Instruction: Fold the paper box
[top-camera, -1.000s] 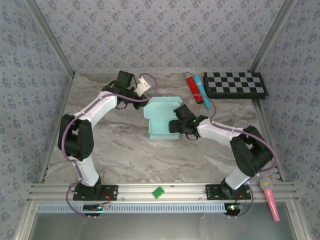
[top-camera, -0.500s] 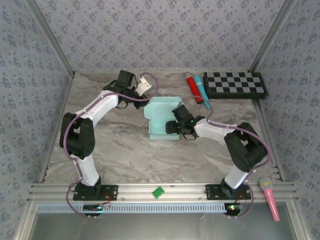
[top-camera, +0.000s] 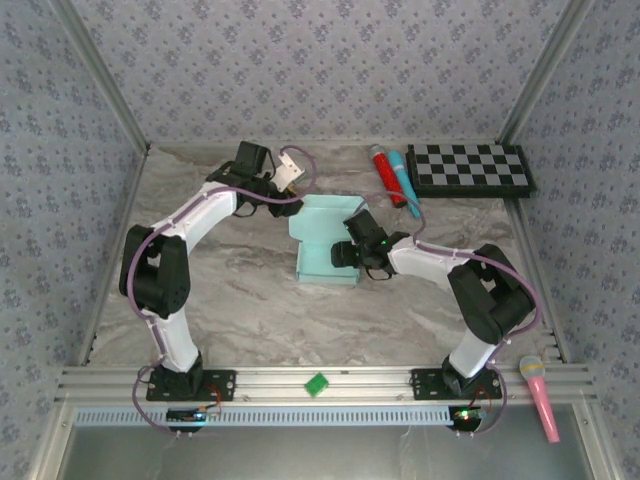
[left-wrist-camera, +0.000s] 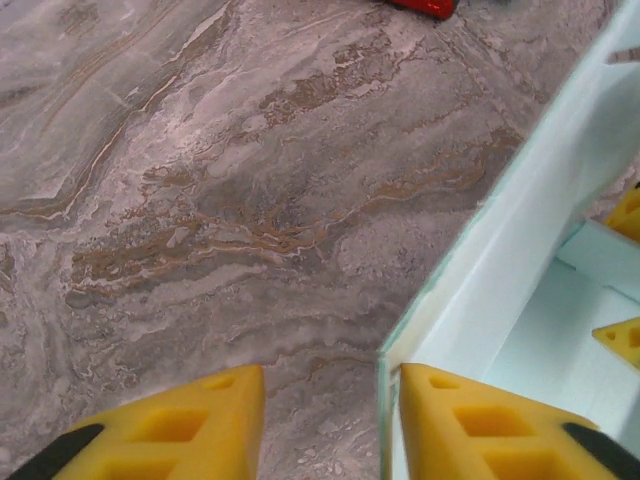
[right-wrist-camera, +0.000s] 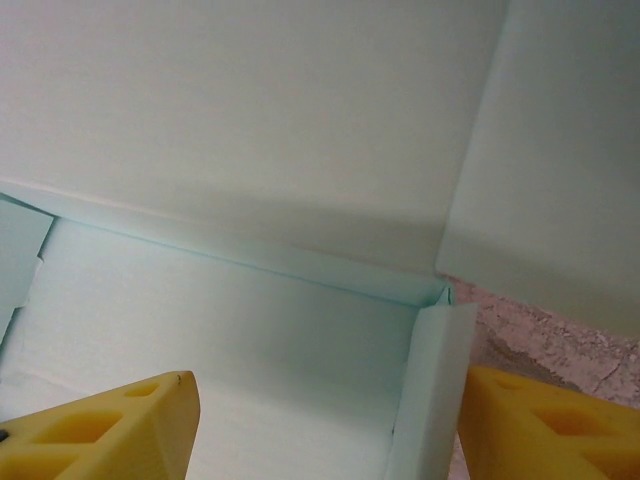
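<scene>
At the middle of the table (top-camera: 220, 300), a little toward 12 o'clock, lies the box (top-camera: 322, 262). It is pale aqua card, open on top, with low walls standing and a broad panel rising at its 12 o'clock side.

The right gripper (right-wrist-camera: 325, 430) comes at the box from 3 o'clock. Its jaws stand wide apart and straddle a short upright wall at the box's corner. One yellow finger (right-wrist-camera: 100, 425) is over the box floor and the other is outside, above the marbled table. Neither pad presses on the card, so nothing is clamped. In the left wrist view, one yellow tip of this gripper shows inside the box and the other outside it, beyond the wall.

The left gripper (left-wrist-camera: 330, 430) is at the box's 11 o'clock corner. Its jaws are parted. The end edge of a box wall sits in the gap, just beside the right finger (left-wrist-camera: 480, 430), while the left finger is over bare table. Whether the card touches that pad I cannot tell, but it is not pinched.

From the box, a red stick (top-camera: 383, 172) and a blue stick (top-camera: 402, 182) lie side by side at 1 o'clock. A checkerboard (top-camera: 470, 168) lies at 2 o'clock by the far wall. A small green piece (top-camera: 317, 384) sits on the rail at 6 o'clock. A pink microphone (top-camera: 537, 395) lies at 4 o'clock beyond the right arm's base.
</scene>
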